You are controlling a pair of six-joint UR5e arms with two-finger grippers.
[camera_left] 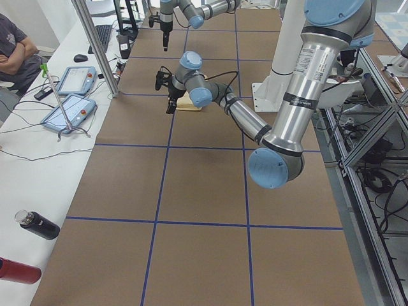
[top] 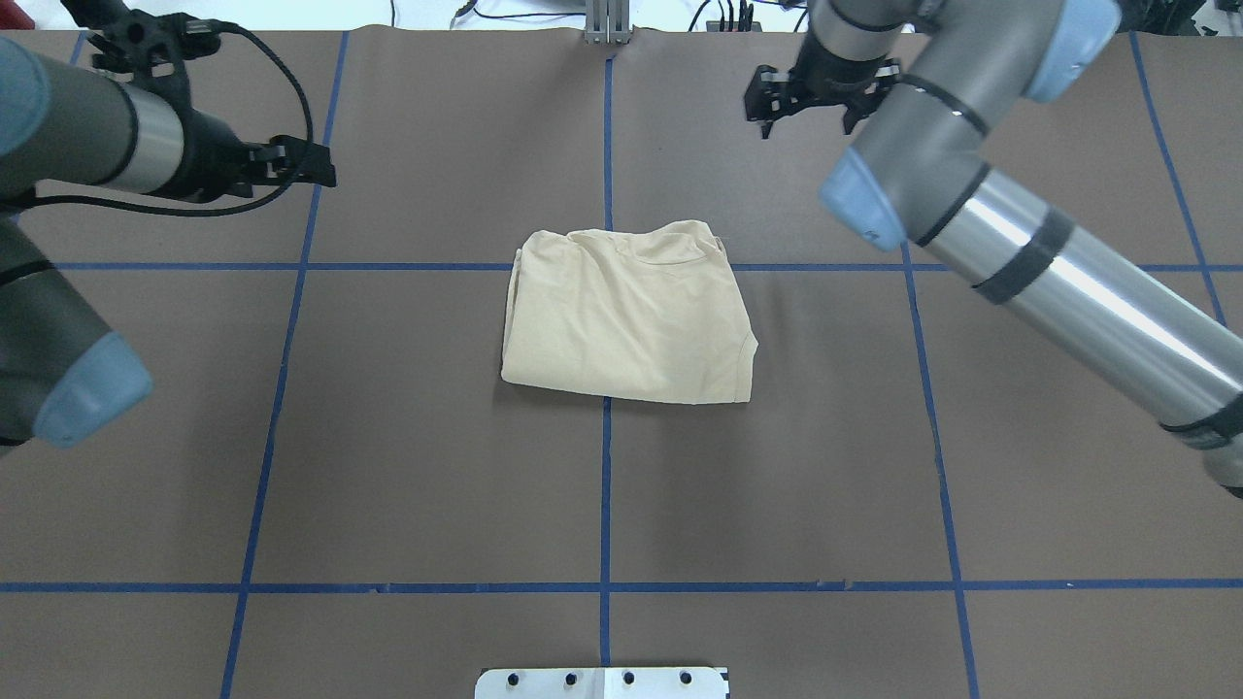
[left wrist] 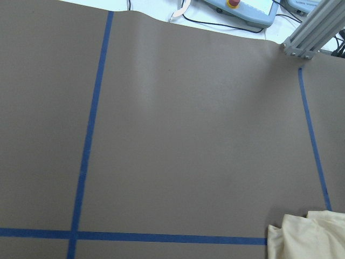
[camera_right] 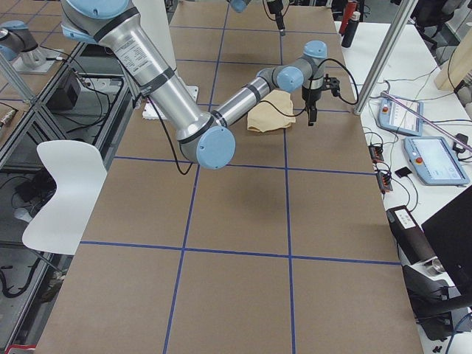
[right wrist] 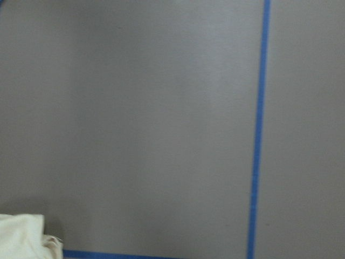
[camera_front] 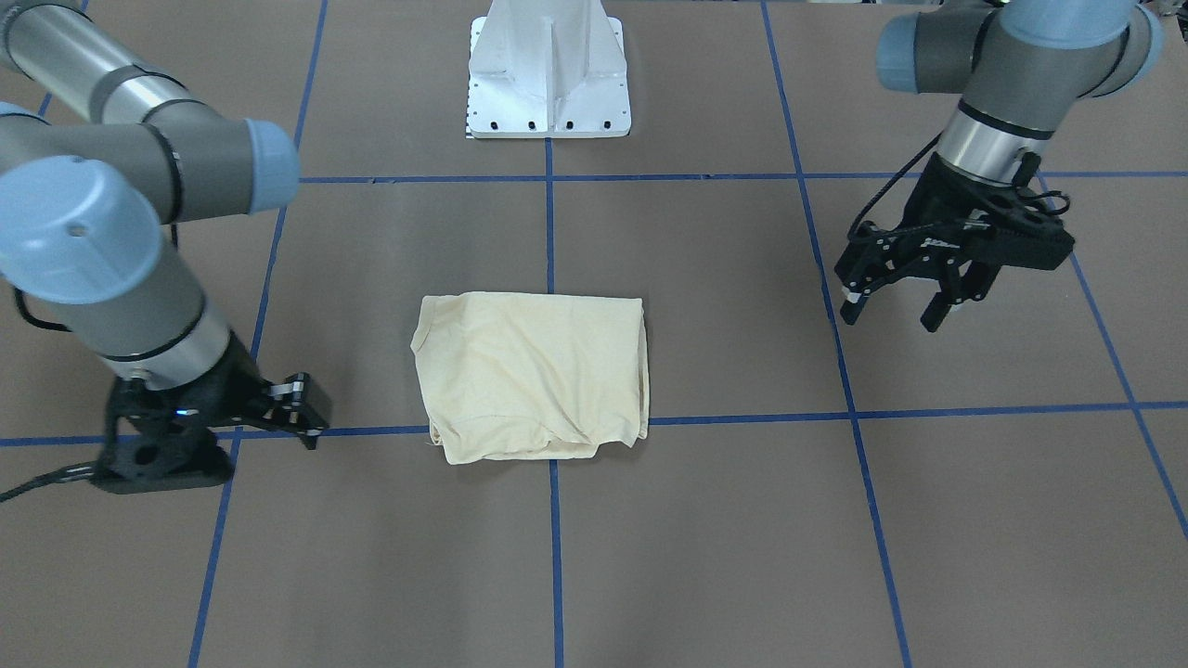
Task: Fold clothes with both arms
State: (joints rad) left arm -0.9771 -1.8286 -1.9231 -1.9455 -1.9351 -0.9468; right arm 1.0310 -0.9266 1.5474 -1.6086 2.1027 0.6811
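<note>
i see the folded shirt (camera_front: 529,371) in the middle of the table (camera_front: 705,538), apart from both grippers. the front view shows the left gripper (camera_front: 889,320) spread open; the overhead shows the right gripper (top: 804,115) open too. the wrist cameras catch just a shirt corner.

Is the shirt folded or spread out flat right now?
Folded. The shirt lies as a compact, roughly rectangular bundle. No sleeves stick out, and stacked layers show along its edges.
</note>
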